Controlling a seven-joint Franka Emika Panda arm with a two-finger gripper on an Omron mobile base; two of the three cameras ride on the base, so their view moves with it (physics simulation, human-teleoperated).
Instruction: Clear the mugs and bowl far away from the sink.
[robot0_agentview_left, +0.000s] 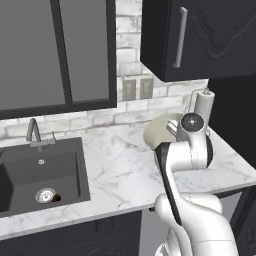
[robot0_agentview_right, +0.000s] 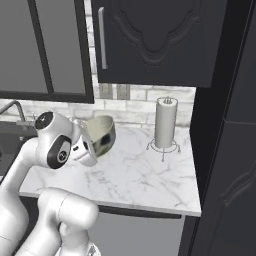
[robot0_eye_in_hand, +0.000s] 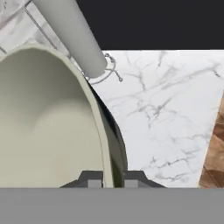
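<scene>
Marble counter (robot0_agentview_right: 145, 175) | arm bent low over it | gripper (robot0_eye_in_hand: 109, 181) pinching bowl (robot0_agentview_right: 102, 135) rim, bowl tilted, lifted

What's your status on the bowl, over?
Gripper shut on bowl rim. Bowl lifted, tilted, above marble counter. Paper towel holder standing close ahead.

Base views flank arm, sharing counter (robot0_agentview_left: 120, 165), hand view close
</scene>
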